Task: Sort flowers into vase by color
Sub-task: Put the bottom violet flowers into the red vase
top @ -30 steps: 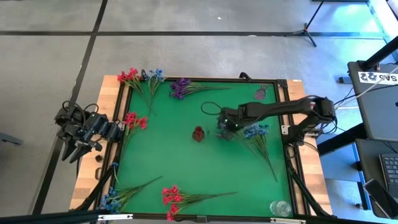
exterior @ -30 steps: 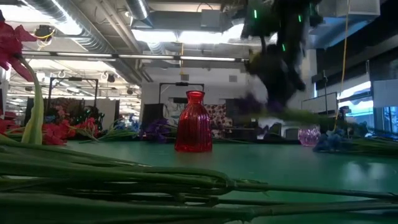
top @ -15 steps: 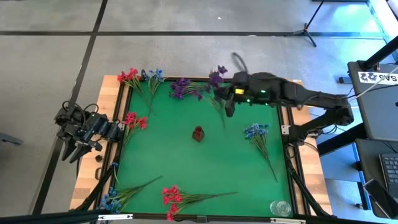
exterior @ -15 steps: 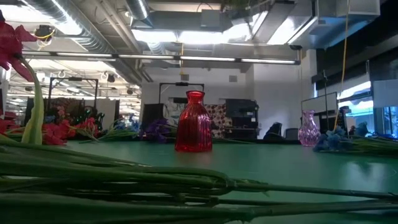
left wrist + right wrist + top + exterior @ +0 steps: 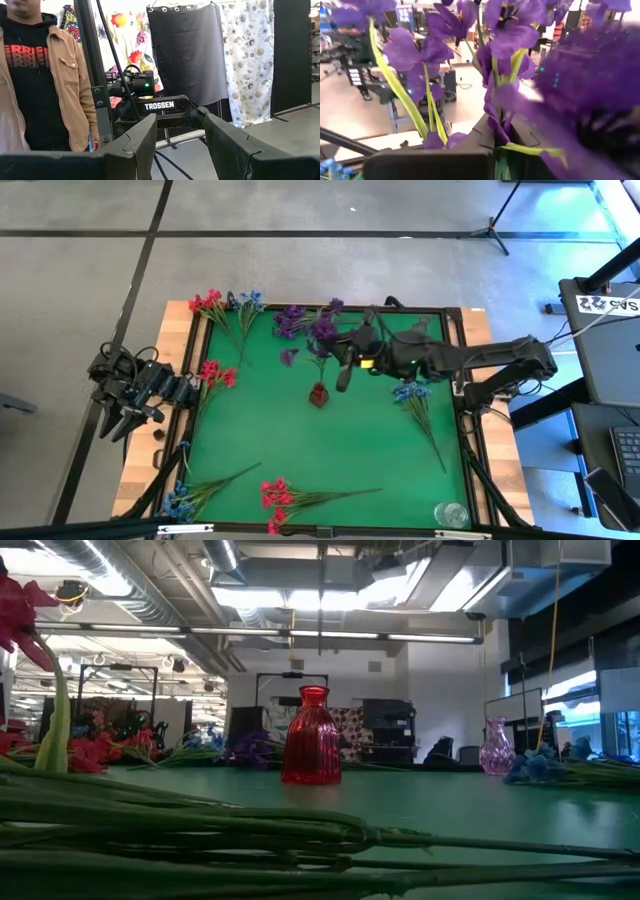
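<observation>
My right gripper (image 5: 347,366) hangs above the mat's middle, just to the far right of the red vase (image 5: 318,394), and is shut on a purple flower sprig (image 5: 321,331). Its blossoms fill the right wrist view (image 5: 510,30). In the low view the red vase (image 5: 312,737) stands upright on its base, and a pink vase (image 5: 497,746) stands farther right. My left gripper (image 5: 172,140) waits, open, beyond the table's left edge (image 5: 128,408). Other red, blue and purple sprigs lie flat on the mat. My right gripper pinches the purple sprig's green stems (image 5: 501,159) between its two fingers, below the blossoms. The sprig is lifted clear of the table, and its blossoms spread out beyond the fingertips toward the far left. The fingers themselves hide the exact place of contact.
Red (image 5: 205,302), blue (image 5: 250,300) and purple (image 5: 290,320) sprigs lie along the far edge. A red sprig (image 5: 215,373) lies left and a blue one (image 5: 412,392) right. Blue (image 5: 180,500) and red (image 5: 275,495) sprigs lie near. A clear vase (image 5: 450,513) stands in the near right corner. A person (image 5: 35,75) stands beyond the left arm.
My right gripper rose from the mat beside the blue sprig with the purple sprig. It swung up toward the far edge, then came back left toward the red vase. The sprig is lifted clear and has turned, its blossoms now pointing far left.
</observation>
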`<state>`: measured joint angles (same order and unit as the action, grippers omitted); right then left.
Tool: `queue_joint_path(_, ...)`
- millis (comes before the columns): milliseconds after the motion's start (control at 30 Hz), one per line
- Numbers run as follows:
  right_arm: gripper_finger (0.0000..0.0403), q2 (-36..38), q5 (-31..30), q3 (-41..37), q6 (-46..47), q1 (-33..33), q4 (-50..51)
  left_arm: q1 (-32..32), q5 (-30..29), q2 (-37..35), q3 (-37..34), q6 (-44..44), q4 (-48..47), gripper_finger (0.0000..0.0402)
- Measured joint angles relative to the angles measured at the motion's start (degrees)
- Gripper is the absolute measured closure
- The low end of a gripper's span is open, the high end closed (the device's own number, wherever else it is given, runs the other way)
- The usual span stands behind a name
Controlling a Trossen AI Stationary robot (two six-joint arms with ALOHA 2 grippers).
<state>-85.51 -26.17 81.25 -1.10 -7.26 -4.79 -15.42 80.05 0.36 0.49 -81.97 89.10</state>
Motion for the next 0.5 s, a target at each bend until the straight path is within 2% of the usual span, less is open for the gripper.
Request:
queue_joint_path(133,0.0393,-2.3,-1.4,-0.5,-1.1,0.1,-1.5,0.0,0.0,0.0,0.0,0.0,0.0,0.0240)
queue_joint_path(500,0.0387,-5.9,-1.7,-0.5,-0.9,0.1,-1.5,0.0,0.0,0.0,0.0,0.0,0.0,0.0240)
